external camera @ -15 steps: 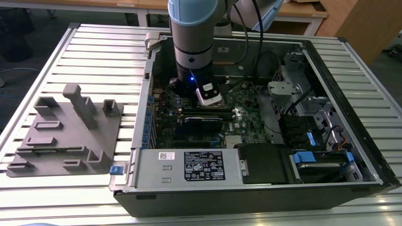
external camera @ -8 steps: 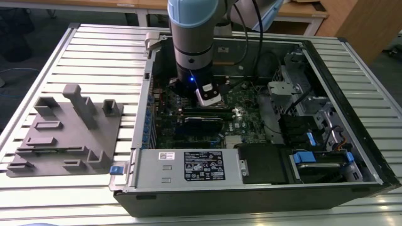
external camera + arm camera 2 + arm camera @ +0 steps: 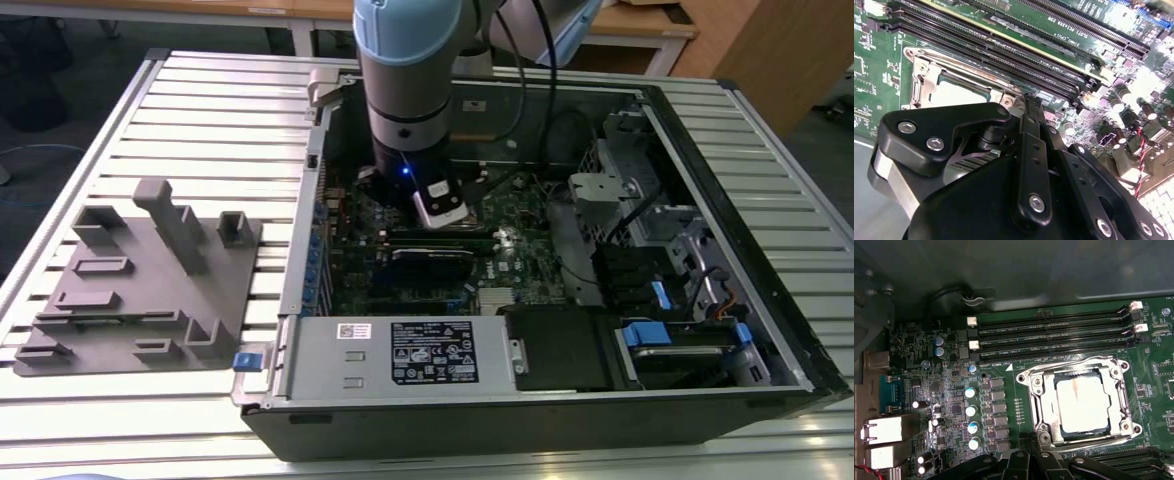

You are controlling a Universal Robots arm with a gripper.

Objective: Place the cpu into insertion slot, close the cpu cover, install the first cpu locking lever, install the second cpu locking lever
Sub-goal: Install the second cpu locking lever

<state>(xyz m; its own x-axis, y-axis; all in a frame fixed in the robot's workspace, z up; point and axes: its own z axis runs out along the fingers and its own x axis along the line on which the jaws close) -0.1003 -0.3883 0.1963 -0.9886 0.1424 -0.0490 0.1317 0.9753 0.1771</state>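
— Status of the pale silvery square cpu (image 3: 1081, 405)?

— Seated in the dark-bordered square insertion slot (image 3: 1060, 390), thin silvery metal cpu cover (image 3: 1121, 405) down around it. The black tool (image 3: 1026, 107) hangs just beside the socket, apparently clenched on nothing.

— Risk?

— A lever slipping off the fingertips, I judge. The first wrist view shows the whole socket; the second wrist view shows 1 corner.
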